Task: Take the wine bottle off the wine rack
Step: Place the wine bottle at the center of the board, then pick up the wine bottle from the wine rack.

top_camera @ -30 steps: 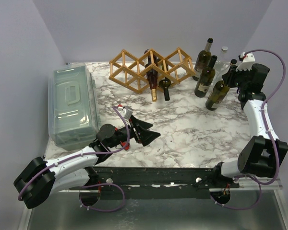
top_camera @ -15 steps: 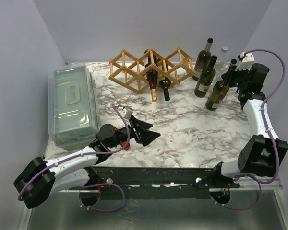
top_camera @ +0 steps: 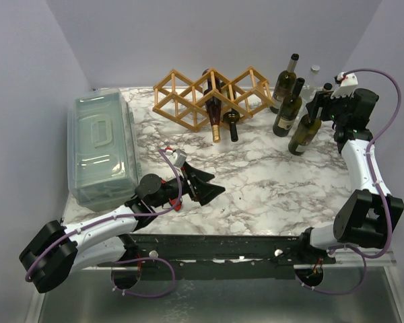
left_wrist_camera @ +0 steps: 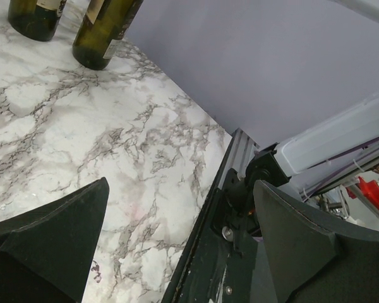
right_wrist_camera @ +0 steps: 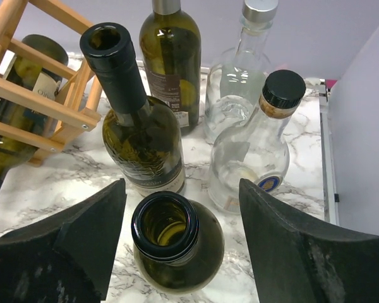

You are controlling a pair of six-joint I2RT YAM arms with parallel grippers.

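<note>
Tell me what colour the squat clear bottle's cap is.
Black: the cap shows best in the right wrist view.

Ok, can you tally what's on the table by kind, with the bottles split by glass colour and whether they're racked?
Wine rack: 1
Bottles lying in the rack: 2
Green bottles standing: 3
Clear bottles standing: 2
Lidded plastic box: 1
Total: 9

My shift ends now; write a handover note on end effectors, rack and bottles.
Left end effector: open, empty, raised well above the table.
Right end effector: open, straddling an upright green bottle at its neck, not gripping.
Wine rack: at the back; a gold-necked bottle and a dark-necked bottle lie in it.
Done: that green bottle stands off the rack.
Left: probably the two racked bottles.
</note>
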